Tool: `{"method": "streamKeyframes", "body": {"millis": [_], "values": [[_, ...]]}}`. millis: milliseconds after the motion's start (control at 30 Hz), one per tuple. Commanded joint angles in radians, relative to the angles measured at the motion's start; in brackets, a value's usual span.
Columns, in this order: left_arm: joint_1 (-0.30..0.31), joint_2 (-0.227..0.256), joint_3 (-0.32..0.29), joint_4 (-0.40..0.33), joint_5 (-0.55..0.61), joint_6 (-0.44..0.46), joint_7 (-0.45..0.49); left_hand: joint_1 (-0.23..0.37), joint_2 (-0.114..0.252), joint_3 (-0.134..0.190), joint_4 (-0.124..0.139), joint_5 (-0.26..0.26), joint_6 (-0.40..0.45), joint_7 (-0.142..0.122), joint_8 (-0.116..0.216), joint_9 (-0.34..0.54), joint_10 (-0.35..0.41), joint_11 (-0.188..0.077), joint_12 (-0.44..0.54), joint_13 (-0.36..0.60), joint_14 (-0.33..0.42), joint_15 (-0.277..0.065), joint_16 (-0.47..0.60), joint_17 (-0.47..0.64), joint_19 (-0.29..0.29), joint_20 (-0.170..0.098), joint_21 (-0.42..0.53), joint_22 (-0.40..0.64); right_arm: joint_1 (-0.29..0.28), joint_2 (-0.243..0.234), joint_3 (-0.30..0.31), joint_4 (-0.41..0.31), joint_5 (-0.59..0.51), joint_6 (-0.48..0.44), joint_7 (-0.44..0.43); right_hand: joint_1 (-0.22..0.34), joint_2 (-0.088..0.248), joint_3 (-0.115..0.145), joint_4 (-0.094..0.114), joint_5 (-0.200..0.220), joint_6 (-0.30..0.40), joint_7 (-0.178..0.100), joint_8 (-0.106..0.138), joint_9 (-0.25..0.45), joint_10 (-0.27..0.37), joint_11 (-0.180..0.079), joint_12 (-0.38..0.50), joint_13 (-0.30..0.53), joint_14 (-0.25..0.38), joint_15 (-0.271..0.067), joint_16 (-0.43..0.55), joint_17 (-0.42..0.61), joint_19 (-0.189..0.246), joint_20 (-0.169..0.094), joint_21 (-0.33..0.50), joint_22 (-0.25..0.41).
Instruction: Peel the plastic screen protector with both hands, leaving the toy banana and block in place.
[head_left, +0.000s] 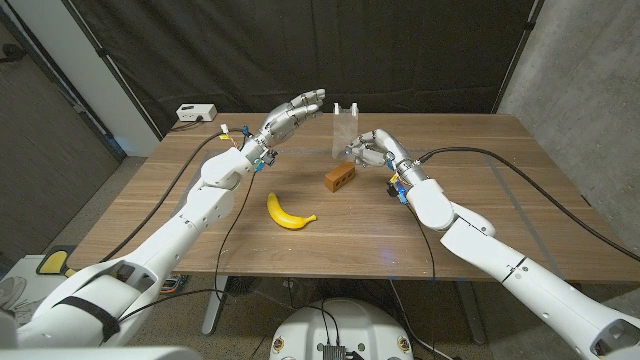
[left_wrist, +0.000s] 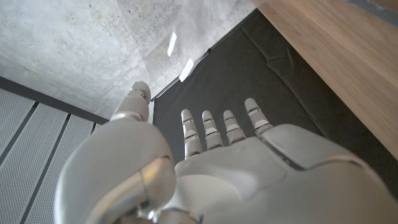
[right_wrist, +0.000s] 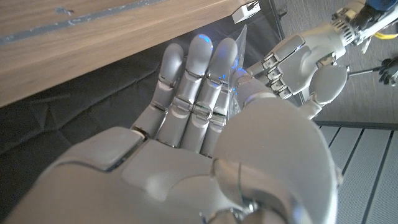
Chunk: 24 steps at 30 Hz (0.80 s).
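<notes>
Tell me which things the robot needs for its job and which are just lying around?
For the job:
- plastic screen protector, held upright by the right hand
- left hand, raised beside it, fingers apart, holding nothing

Must stay put:
- toy banana
- block

Just lying about:
- white box at the table's far corner

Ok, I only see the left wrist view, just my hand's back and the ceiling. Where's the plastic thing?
Observer: The right hand holds the screen protector upright over the table.
Operator: Is my left hand on it?
Observer: No. The left hand is open in the air beside it, fingers pointing towards its top.
Operator: And the toys?
Observer: The banana and block lie on the table, nearer the robot than the sheet.
</notes>
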Motion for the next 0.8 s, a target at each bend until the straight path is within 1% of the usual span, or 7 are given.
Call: {"method": "streamKeyframes", "body": {"millis": [33, 200, 367, 467, 667, 767, 800], "values": [[0.008, 0.017, 0.012, -0.08, 0.134, 0.016, 0.145, 0.06, -0.015, 0.016, 0.0, -0.008, 0.052, -0.002, 0.024, 0.006, 0.026, -0.017, 0.008, 0.006, 0.026, -0.009, 0.008, 0.002, 0.027, -0.013, 0.009, 0.002, -0.003, -0.026, -0.029, -0.02, -0.147, 0.051, -0.051, 0.002, -0.008, 0.011, 0.001, 0.01, 0.069, -0.008, 0.004, 0.004, 0.002, -0.004, 0.002, -0.001, 0.03, -0.064, -0.004, 0.007, -0.009, -0.14, 0.01, -0.002], [-0.021, 0.018, 0.034, -0.069, 0.135, 0.014, 0.104, 0.064, -0.048, 0.001, 0.009, -0.015, 0.061, -0.001, 0.032, 0.01, 0.02, -0.012, 0.002, 0.008, 0.018, 0.001, 0.003, 0.004, 0.011, -0.015, -0.001, 0.002, -0.003, -0.025, -0.032, -0.03, -0.187, 0.044, -0.051, -0.002, -0.009, 0.014, 0.002, 0.015, 0.068, -0.008, 0.003, 0.004, 0.001, -0.005, 0.003, 0.002, 0.028, -0.063, -0.004, 0.013, -0.012, -0.14, 0.015, -0.007], [-0.033, 0.012, 0.048, -0.075, 0.138, 0.011, 0.09, 0.055, -0.061, -0.014, 0.03, -0.017, 0.139, 0.031, 0.069, 0.017, 0.02, -0.004, -0.003, 0.012, 0.01, 0.012, 0.002, 0.01, 0.001, 0.001, -0.012, 0.003, 0.001, -0.017, -0.038, -0.032, -0.226, 0.03, -0.049, -0.003, -0.01, 0.016, 0.002, 0.019, 0.071, -0.012, 0.003, 0.003, 0.001, -0.006, 0.004, 0.005, 0.027, -0.064, -0.005, 0.015, -0.017, -0.139, 0.019, -0.011], [-0.037, 0.006, 0.054, -0.077, 0.135, 0.003, 0.084, 0.054, -0.065, -0.02, 0.036, -0.018, 0.189, 0.046, 0.09, 0.02, 0.03, -0.009, -0.001, 0.014, 0.013, 0.013, 0.003, 0.013, -0.001, 0.004, -0.017, 0.003, 0.005, -0.01, -0.04, -0.029, -0.241, 0.021, -0.043, -0.003, -0.01, 0.017, 0.001, 0.021, 0.071, -0.012, 0.002, 0.003, 0.002, -0.007, 0.003, 0.003, 0.027, -0.064, -0.005, 0.017, -0.018, -0.14, 0.022, -0.013], [-0.034, -0.002, 0.057, -0.088, 0.129, -0.003, 0.085, 0.064, -0.073, -0.025, 0.036, -0.016, 0.242, 0.037, 0.11, 0.017, 0.058, -0.023, 0.006, 0.016, 0.028, 0.007, 0.009, 0.014, 0.014, 0.002, -0.016, 0.004, 0.015, 0.003, -0.04, -0.015, -0.241, 0.019, -0.026, -0.005, -0.011, 0.018, 0.001, 0.024, 0.07, -0.013, 0.002, 0.005, -0.001, -0.009, 0.002, 0.005, 0.026, -0.064, -0.005, 0.019, -0.019, -0.14, 0.027, -0.019], [-0.029, -0.004, 0.056, -0.092, 0.126, -0.004, 0.091, 0.085, -0.071, -0.021, 0.031, -0.014, 0.282, 0.017, 0.126, 0.016, 0.073, -0.032, 0.008, 0.018, 0.042, -0.001, 0.014, 0.015, 0.029, 0.005, -0.015, 0.004, 0.016, 0.009, -0.04, -0.01, -0.241, 0.019, -0.024, -0.006, -0.012, 0.019, 0.001, 0.026, 0.07, -0.012, 0.003, 0.006, 0.001, -0.008, 0.001, 0.002, 0.027, -0.064, -0.004, 0.02, -0.02, -0.139, 0.029, -0.021], [-0.029, -0.003, 0.056, -0.093, 0.125, -0.002, 0.091, 0.089, -0.071, -0.02, 0.03, -0.014, 0.288, 0.022, 0.129, 0.016, 0.076, -0.036, 0.009, 0.018, 0.044, -0.002, 0.015, 0.014, 0.03, 0.006, -0.015, 0.004, 0.016, 0.011, -0.039, -0.008, -0.243, 0.018, -0.024, -0.006, -0.012, 0.019, 0.001, 0.027, 0.069, -0.013, 0.002, 0.007, 0.002, -0.008, 0.002, 0.003, 0.029, -0.064, -0.002, 0.024, -0.021, -0.139, 0.03, -0.023]]}}
